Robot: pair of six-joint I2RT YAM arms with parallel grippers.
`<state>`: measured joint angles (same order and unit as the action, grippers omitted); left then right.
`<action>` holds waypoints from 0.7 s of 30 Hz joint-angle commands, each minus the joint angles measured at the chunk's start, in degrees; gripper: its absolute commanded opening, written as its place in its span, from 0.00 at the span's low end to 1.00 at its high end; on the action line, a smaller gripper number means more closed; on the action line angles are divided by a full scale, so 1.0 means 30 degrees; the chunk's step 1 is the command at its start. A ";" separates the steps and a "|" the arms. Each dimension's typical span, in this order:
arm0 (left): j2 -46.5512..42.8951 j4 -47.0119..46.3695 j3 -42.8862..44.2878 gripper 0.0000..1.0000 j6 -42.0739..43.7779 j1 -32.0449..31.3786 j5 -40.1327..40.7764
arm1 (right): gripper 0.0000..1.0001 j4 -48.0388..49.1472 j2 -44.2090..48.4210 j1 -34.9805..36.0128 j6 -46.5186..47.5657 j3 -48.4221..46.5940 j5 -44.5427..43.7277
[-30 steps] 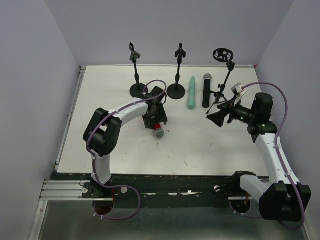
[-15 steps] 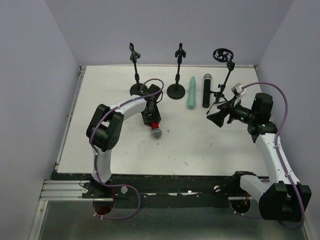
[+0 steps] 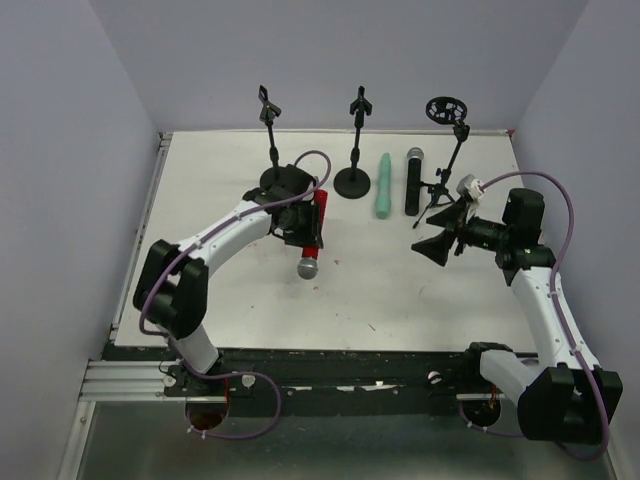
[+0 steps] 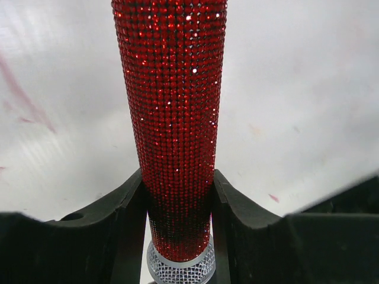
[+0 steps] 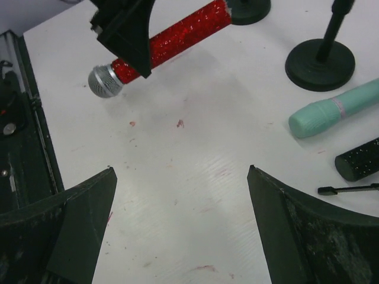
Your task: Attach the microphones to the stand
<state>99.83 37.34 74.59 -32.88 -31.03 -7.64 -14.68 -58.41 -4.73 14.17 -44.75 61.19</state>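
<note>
My left gripper [image 3: 300,225] is shut on the red microphone [image 3: 312,245], gripping its handle just above the silver mesh head [image 3: 308,268]. In the left wrist view the glittery red handle [image 4: 174,118] runs between both fingers [image 4: 127,219], over the white table. It also shows in the right wrist view [image 5: 177,35]. The mint-green microphone [image 3: 383,186] and the black microphone [image 3: 413,182] lie side by side on the table. Two clip stands [image 3: 268,130] [image 3: 358,120] rise behind the left gripper. My right gripper [image 3: 440,240] is open and empty, right of the middle.
A tripod stand with a ring holder [image 3: 445,110] stands at the back right, its legs close to my right gripper. The round stand bases [image 3: 275,180] [image 3: 352,183] sit near the red microphone's tail. Walls close the table at the back and sides.
My left arm has swung its elbow to the left and turned the gripper, so the red microphone's handle now shows pointing toward the back. The right gripper has barely moved.
</note>
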 commanded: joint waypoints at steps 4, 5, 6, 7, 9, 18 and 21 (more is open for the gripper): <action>-0.3220 0.0817 0.0008 0.00 0.6330 -0.0673 -1.1971 | 1.00 -1.2931 -0.0594 0.0258 2.0937 -0.0989 0.5589; -0.3161 0.1520 0.0185 0.00 0.6535 -0.0732 -1.3464 | 1.00 -1.4893 -0.0858 0.0375 2.4159 -0.1339 0.5619; -0.3073 0.2049 0.0303 0.00 0.6827 -0.0790 -1.4697 | 1.00 -1.6420 -0.1209 0.0405 2.6250 -0.1690 0.5590; -0.3043 0.2547 0.0333 0.00 0.6946 -0.0907 -1.5696 | 1.00 -1.7335 -0.1561 0.0492 2.7837 -0.2419 0.5445; -0.3043 0.3049 0.0304 0.00 0.7210 -0.1170 -1.7163 | 1.00 -1.9006 -0.2526 0.0756 2.9953 -0.3825 0.5065; -0.1522 0.4367 0.1824 0.00 0.7855 -0.3220 -1.8314 | 1.00 -2.0631 -0.4436 0.5087 3.0940 -0.6996 0.2928; -0.0731 0.4983 0.2441 0.00 0.8032 -0.3661 -1.8108 | 1.00 -1.8698 -0.3968 0.6758 2.8652 -0.6763 0.1493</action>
<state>94.87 48.75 78.32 -11.46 -40.05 -58.37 -72.27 -71.44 10.83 104.38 -64.38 71.07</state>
